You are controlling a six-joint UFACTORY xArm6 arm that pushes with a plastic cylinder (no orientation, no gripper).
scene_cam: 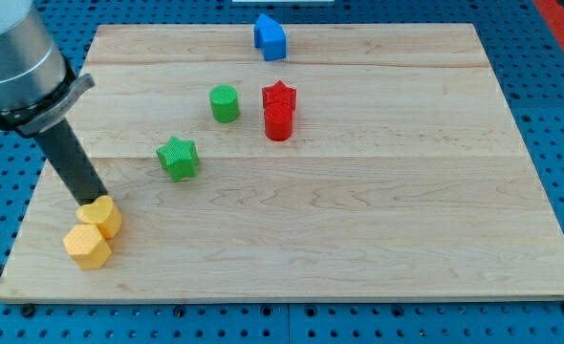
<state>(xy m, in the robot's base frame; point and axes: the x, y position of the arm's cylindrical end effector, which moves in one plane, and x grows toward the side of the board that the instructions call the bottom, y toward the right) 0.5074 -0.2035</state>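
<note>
The wooden board fills most of the view, a pale plank surface lying on a blue perforated table that shows around all its edges. The arm's grey cylindrical housing enters at the view's top left, and from it the dark rod slants down toward the view's right and bottom. My tip stands at the board's lower left part, its end touching or just beside the top edge of the upper yellow block; contact cannot be confirmed, as the block hides the very end. The rod is a plain pusher with nothing to open or close, and it grips nothing. A second yellow block, faceted like a hexagon, sits just below and to the view's left of the first, the two touching. The green star lies up and to the view's right of the tip, apart from it. The green cylinder stands further toward the view's top, near the board's middle. To its right the red star and the red cylinder sit touching, the star above. Two blue blocks, a triangle and a cube, rest together at the board's top edge, well apart from the tip.
</note>
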